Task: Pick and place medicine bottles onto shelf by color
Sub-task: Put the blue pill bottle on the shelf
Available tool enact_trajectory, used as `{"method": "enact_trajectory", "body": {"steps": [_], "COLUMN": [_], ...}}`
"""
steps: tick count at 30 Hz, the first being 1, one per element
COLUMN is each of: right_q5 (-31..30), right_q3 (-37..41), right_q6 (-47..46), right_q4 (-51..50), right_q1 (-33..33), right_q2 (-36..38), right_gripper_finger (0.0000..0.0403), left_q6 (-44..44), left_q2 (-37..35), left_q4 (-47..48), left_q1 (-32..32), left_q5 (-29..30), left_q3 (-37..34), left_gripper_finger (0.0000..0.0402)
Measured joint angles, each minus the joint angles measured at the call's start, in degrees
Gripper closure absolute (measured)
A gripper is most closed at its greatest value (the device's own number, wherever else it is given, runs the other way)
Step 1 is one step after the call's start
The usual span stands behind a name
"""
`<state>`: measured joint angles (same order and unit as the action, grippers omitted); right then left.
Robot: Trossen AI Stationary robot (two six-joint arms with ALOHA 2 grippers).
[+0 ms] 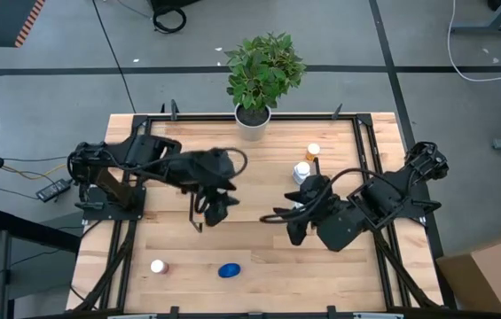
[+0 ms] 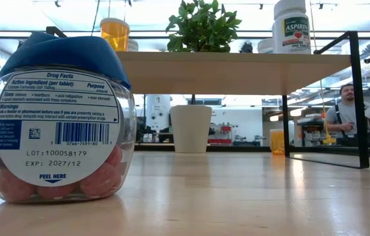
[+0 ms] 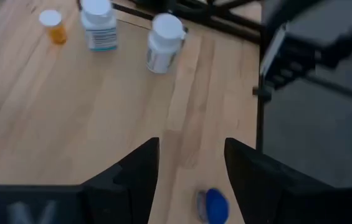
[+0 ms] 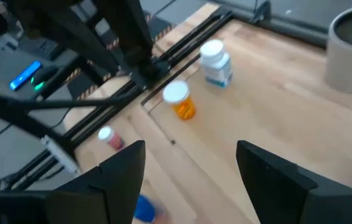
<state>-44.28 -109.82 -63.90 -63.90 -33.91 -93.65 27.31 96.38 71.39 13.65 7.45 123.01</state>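
**Q:** What is left unsorted nearest the front edge?

**A:** The blue oval bottle (image 1: 228, 270) and a small red-bodied bottle (image 1: 158, 266) rest on the bare worktop (image 1: 339, 276), apart from each other. Neither has been shelved yet.

**Q:** And the hands, at mid-worktop?

**A:** The left hand (image 1: 215, 213) and the right hand (image 1: 295, 229) both hover with fingers spread and hold nothing.

**Q:** What is done, farther back?

**A:** An orange bottle (image 2: 115, 33) and a white aspirin bottle (image 2: 292, 26) stand on the shelf (image 2: 237, 65), in front of the plant pot (image 1: 252, 121). The right arm possibly hides other bottles. The task appears to be partly done.
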Motion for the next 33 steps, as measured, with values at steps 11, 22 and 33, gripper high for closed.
{"method": "enact_trajectory", "body": {"steps": [11,22,33], "right_q5": [6.61,12.86,14.40], "right_q3": [0.00,0.00,0.00], "right_q6": [-1.94,6.81,12.44], "right_q4": [0.04,0.00,1.01], "right_q1": [0.02,-0.15,-0.52], "right_q2": [0.02,0.20,0.20], "right_gripper_finger": [0.0144,0.0144,0.0144], "left_q6": [-5.85,-2.18,3.89], "left_q2": [0.04,-0.53,-0.33], "left_q4": [-3.38,-12.45,-14.95], "left_q1": [1.59,5.84,8.85], "left_q5": [-3.93,-10.22,-9.09], "left_q3": [-7.18,-10.39,-10.35], "left_gripper_finger": [0.0201,0.0207,0.0212]}}
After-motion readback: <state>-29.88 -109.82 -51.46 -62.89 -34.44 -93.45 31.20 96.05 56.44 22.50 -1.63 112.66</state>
